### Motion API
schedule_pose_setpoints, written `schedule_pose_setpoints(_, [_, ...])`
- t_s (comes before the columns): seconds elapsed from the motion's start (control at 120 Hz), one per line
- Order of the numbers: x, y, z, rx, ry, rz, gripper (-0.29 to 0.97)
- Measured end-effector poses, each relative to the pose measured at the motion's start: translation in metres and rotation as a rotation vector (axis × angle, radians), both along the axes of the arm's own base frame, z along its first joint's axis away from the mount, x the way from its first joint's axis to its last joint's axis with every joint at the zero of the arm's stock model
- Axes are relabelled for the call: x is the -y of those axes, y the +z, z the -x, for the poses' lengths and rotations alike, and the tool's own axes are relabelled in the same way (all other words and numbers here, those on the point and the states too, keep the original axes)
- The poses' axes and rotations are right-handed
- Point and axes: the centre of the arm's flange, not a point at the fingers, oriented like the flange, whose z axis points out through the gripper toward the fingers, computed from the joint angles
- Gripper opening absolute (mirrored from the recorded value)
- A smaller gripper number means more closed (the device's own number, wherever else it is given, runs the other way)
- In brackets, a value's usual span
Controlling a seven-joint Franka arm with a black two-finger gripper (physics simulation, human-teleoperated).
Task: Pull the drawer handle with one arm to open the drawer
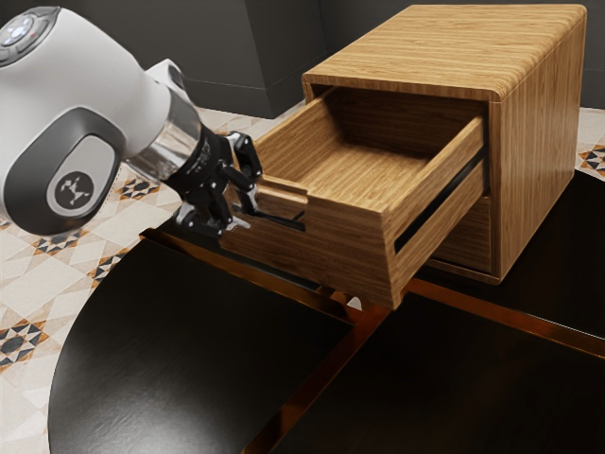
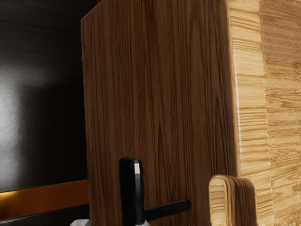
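One wooden cabinet [image 1: 534, 142] on a black bench [image 1: 189, 359] with copper-coloured strips. One drawer [image 1: 378, 203], pulled well out of the cabinet toward the exterior view's left. One handle [image 1: 284, 197] on the drawer front, right at the black jaws, level with them. One white robot arm [image 1: 85, 104], marked with a single white emblem [image 1: 74, 190] on a grey cap. Jaws up against the handle; hard to tell whether clamped on it or merely apart around it.
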Motion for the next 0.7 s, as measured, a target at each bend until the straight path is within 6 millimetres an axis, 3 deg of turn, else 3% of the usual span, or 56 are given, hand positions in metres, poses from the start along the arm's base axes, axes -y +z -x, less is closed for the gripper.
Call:
schedule_pose_setpoints(0.133, [0.000,0.018,0.008,0.059,0.003,-0.009,0.46])
schedule_pose_setpoints(0.25, [0.021,0.034,0.021,0.098,-0.028,-0.033,0.54])
schedule_pose_setpoints(0.3, [0.041,0.048,0.026,0.125,-0.060,-0.047,0.57])
schedule_pose_setpoints(0.333, [0.060,0.069,0.031,0.167,-0.092,-0.056,0.58])
schedule_pose_setpoints(0.367, [0.083,0.105,0.034,0.229,-0.135,-0.054,0.59])
schedule_pose_setpoints(0.425, [0.137,0.191,0.037,0.317,-0.263,-0.002,0.61])
schedule_pose_setpoints(0.467, [0.177,0.211,0.041,0.286,-0.360,0.014,0.63])
schedule_pose_setpoints(0.533, [0.228,0.194,0.052,0.142,-0.475,-0.007,0.64])
schedule_pose_setpoints(0.625, [0.282,0.120,0.033,-0.106,-0.550,-0.083,0.66])
schedule_pose_setpoints(0.7, [0.307,0.074,0.036,-0.254,-0.589,-0.137,0.67])
